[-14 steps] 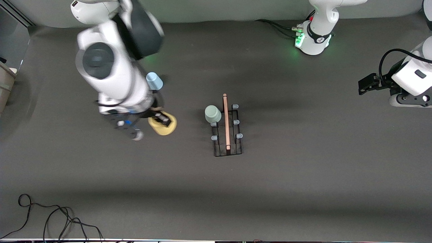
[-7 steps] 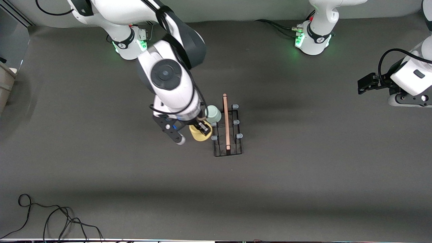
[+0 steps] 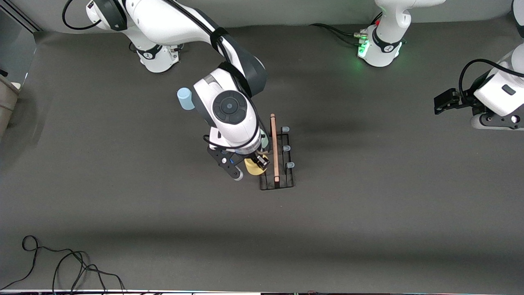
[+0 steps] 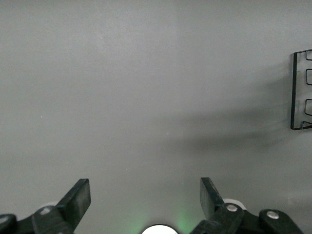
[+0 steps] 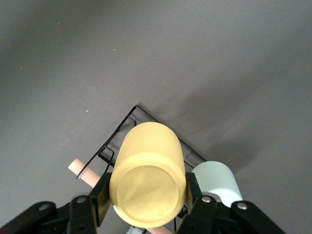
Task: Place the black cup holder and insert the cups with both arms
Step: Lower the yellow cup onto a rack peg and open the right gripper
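Jaws w/ yellow cup (image 3: 254, 166) now over black cup holder (image 3: 282, 180).

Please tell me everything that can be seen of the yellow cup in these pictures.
The yellow cup is a small, smooth tumbler that looks like plastic, slightly tapered, with a flat round base. The right pincer is shut on it, one finger on each side, carrying it base-first toward the wrist camera. It hangs over the black cup holder, on the side toward the right arm's end of the table, beside the mint green cup. Whether it touches a peg cannot be seen.
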`<state>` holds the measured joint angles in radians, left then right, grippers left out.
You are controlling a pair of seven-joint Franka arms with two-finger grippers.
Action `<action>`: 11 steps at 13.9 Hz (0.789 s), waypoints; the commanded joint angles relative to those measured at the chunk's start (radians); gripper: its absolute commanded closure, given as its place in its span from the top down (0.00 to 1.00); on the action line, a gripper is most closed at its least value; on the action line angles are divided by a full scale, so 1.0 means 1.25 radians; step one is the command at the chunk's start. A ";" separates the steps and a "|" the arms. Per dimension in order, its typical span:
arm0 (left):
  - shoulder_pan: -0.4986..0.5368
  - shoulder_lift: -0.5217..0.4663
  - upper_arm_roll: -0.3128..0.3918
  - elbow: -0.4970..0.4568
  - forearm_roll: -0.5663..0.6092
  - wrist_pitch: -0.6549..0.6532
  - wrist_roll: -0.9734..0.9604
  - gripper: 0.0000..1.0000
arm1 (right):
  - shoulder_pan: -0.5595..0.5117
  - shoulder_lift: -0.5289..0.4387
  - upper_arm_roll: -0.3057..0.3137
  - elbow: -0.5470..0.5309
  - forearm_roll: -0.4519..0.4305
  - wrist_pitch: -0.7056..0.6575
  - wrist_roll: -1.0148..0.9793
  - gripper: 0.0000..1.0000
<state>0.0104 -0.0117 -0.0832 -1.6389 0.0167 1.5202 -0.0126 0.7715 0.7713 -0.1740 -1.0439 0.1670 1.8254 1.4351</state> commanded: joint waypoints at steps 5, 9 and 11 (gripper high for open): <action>-0.001 0.006 0.000 0.012 0.003 -0.007 -0.011 1.00 | 0.011 0.064 0.001 0.028 -0.017 0.060 0.024 0.00; -0.001 0.006 0.000 0.012 0.004 -0.010 -0.011 1.00 | 0.011 0.085 0.001 0.026 -0.017 0.067 0.023 0.77; -0.001 0.006 0.000 0.012 0.004 -0.009 -0.011 1.00 | 0.006 0.085 0.001 0.028 -0.017 0.067 0.018 1.00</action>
<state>0.0105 -0.0100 -0.0831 -1.6389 0.0171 1.5205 -0.0126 0.7808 0.8670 -0.1738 -1.0433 0.1634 1.9115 1.4356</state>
